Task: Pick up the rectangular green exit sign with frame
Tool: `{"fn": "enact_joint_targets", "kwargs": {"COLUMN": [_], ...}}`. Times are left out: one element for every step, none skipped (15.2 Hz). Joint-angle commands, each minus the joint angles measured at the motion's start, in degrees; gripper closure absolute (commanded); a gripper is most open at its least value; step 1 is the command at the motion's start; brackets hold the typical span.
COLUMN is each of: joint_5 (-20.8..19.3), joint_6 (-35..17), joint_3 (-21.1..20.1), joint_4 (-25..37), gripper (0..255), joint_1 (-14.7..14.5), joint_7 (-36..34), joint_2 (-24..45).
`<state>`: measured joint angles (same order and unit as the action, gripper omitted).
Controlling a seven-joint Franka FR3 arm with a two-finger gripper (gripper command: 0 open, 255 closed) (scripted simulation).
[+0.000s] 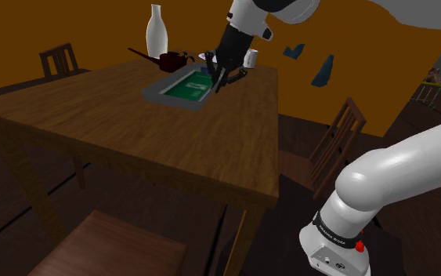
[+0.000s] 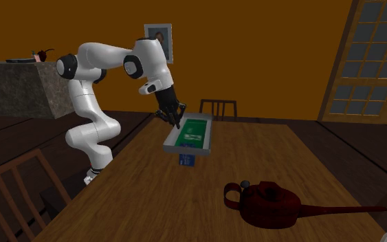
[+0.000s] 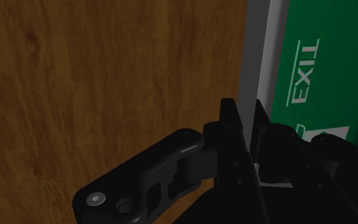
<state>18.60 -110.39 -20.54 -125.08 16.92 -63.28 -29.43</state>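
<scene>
My gripper [image 2: 176, 122] clamps the exit sign's [image 2: 192, 134] stiff, likely light frame at ten o'clock in the second exterior view.

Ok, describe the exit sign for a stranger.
Find the wooden table. At the black tool is the exit sign: a flat green panel in a grey frame, unlike the white bottle and dark red pot nearby.
</scene>
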Motion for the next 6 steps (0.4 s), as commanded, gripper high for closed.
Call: {"fn": "enact_joint_targets", "kwargs": {"joint_5": [-0.3, -0.4, -0.5, -0.7, -0.7, -0.7], "joint_6": [1.4, 2.2, 2.9, 3.6, 3.7, 3.7], "joint_3": [0.1, 0.2, 0.3, 0.4, 0.4, 0.4], "joint_4": [1.8, 2.6, 3.5, 4.3, 4.4, 4.4], "gripper": [255, 255, 255, 255, 255, 255], "joint_1": [0.1, 0.2, 0.2, 0.3, 0.3, 0.3], "joint_7": [-0.3, -0.4, -0.6, -0.7, -0.7, -0.7], "joint_2": [0.3, 0.4, 0.5, 0.6, 0.6, 0.6]}}
